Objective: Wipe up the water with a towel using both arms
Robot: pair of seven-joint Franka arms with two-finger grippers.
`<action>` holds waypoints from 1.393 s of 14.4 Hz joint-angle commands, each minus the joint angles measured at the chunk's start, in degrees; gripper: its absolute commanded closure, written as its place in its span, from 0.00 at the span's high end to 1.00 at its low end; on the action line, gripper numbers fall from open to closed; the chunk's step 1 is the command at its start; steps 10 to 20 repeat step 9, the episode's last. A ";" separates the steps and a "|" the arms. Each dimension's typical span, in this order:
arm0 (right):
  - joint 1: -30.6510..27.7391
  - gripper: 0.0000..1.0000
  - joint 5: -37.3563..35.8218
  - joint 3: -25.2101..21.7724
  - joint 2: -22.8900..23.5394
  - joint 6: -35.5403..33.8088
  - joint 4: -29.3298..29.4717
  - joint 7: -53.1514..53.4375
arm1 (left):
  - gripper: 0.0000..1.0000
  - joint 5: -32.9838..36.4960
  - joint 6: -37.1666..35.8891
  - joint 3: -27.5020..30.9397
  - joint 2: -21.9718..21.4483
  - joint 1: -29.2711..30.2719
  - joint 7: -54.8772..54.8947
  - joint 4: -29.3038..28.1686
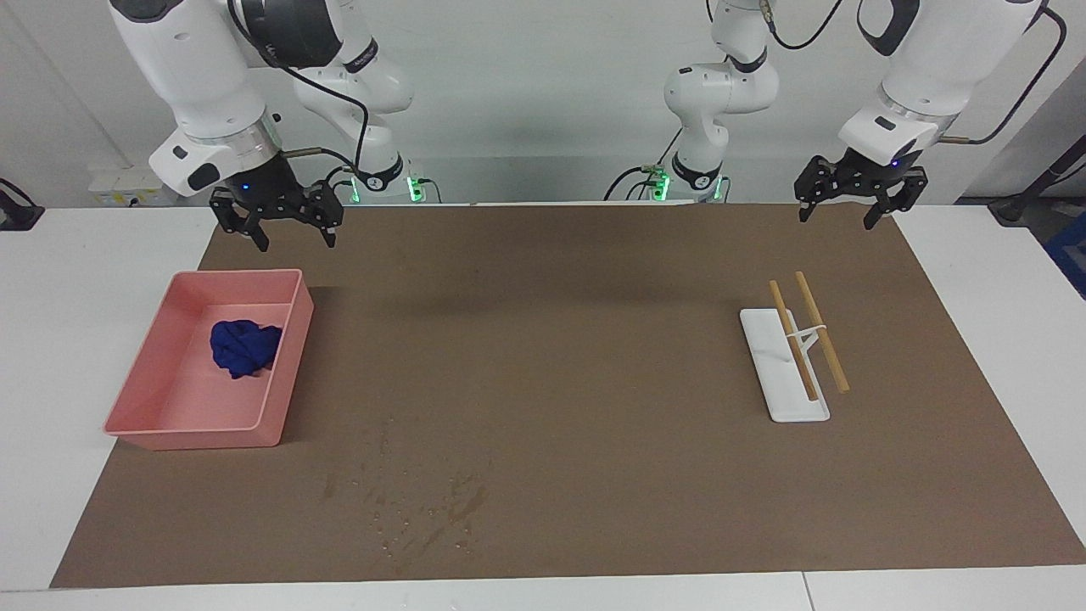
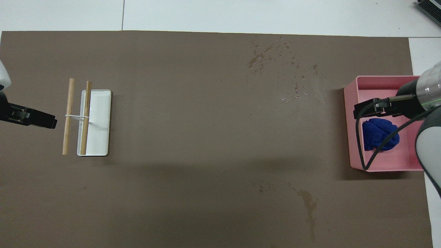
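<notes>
A: Towel location?
B: The towel (image 1: 245, 347) lies bunched in the pink tray (image 1: 161, 378), at the right arm's end.
A: End effectors?
B: Right gripper (image 1: 293, 239), jaws wide and empty, is raised over the tray. Left gripper (image 1: 835, 217), wide, empty, waits.

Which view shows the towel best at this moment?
The facing view: the towel lies bunched in the pink tray, fully uncovered. In the overhead view the right arm's cable crosses the towel and the right gripper hangs over its edge.
</notes>
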 commanded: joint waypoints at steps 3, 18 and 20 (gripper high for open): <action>-0.70 1.00 0.32 0.26 -0.72 1.36 -1.08 0.83 | 1.00 0.05 0.90 -0.07 -1.69 0.36 0.27 -1.98; -1.58 1.00 0.14 0.26 -0.72 1.36 -1.08 0.57 | 1.00 0.05 0.90 -0.07 -1.69 0.36 0.27 -1.98; -1.58 1.00 0.14 0.26 -0.72 1.36 -1.08 0.57 | 1.00 0.05 0.90 -0.07 -1.69 0.36 0.27 -1.98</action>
